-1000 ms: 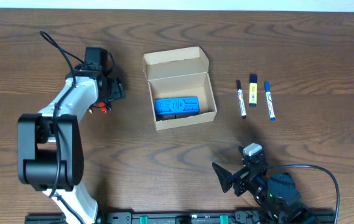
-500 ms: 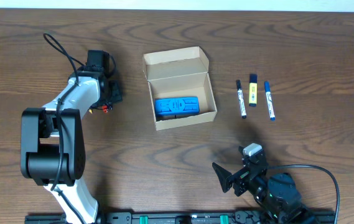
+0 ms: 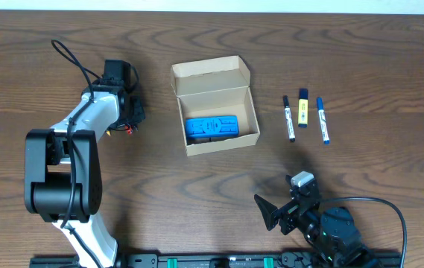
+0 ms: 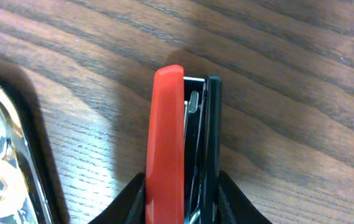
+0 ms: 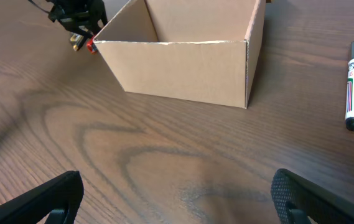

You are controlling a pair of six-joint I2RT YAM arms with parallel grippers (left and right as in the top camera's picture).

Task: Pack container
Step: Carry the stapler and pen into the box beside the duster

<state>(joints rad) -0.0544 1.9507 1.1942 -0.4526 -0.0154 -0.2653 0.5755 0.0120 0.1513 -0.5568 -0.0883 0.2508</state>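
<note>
The container (image 3: 210, 75), an open tan cardboard box with its flap lid tipped back, stands mid-table, and a blue object (image 3: 212, 126) lies inside it. In the right wrist view its front wall (image 5: 183, 68) fills the top. To its left my left gripper (image 3: 127, 121) points down at the table. The left wrist view shows this gripper (image 4: 183, 190) shut on a red and black stapler (image 4: 167, 137), one finger pressed on each side. My right gripper (image 3: 286, 205) stays low near the front edge, and its jaws (image 5: 180, 193) are wide open around bare wood.
Right of the box lie a black marker (image 3: 289, 117), a yellow highlighter (image 3: 302, 108) and a blue marker (image 3: 322, 119). The black marker (image 5: 353, 87) also shows in the right wrist view. A shiny metal part (image 4: 2, 162) sits at the left edge of the left wrist view.
The left arm shifted slightly over the stapler and then held still. The right arm, the box and the markers have not moved.
</note>
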